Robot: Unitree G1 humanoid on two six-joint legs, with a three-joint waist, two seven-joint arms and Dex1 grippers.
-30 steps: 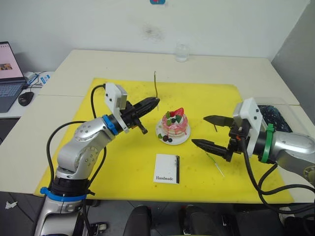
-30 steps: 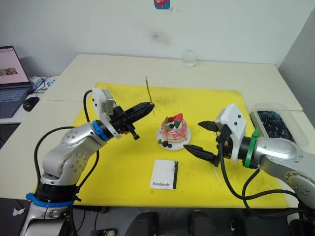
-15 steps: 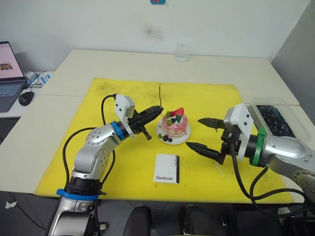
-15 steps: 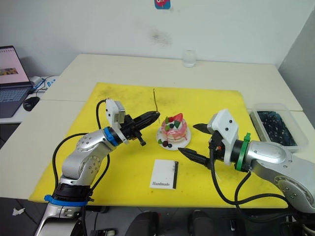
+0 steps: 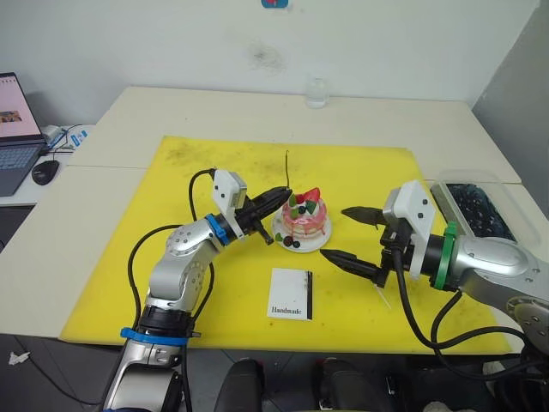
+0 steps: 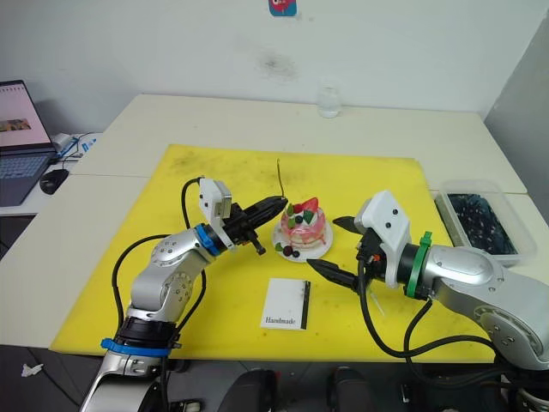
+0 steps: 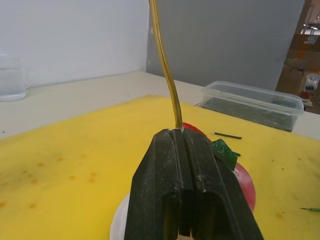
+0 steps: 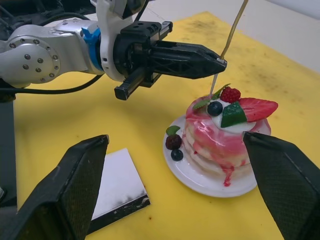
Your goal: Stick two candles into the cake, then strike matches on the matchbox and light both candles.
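Candle [image 5: 287, 168] stands near upright, long axis vertical, top tilted slightly back, lower end pinched in the closed tips of the left fingers [image 5: 282, 194]; tips hover just beside the cake [image 5: 305, 216], at its left upper edge; candle's lower tip appears to reach the cream by the berries, contact uncertain; cake sits on a white plate [image 5: 313, 245] mid yellow mat [image 5: 171, 172]; right fingers [image 5: 350, 234] spread wide, empty, just right of the plate; matchbox [image 5: 290, 294] flat in front of the cake, open mat around it; second candle [image 5: 377, 291] lies on the mat under the right fingers.
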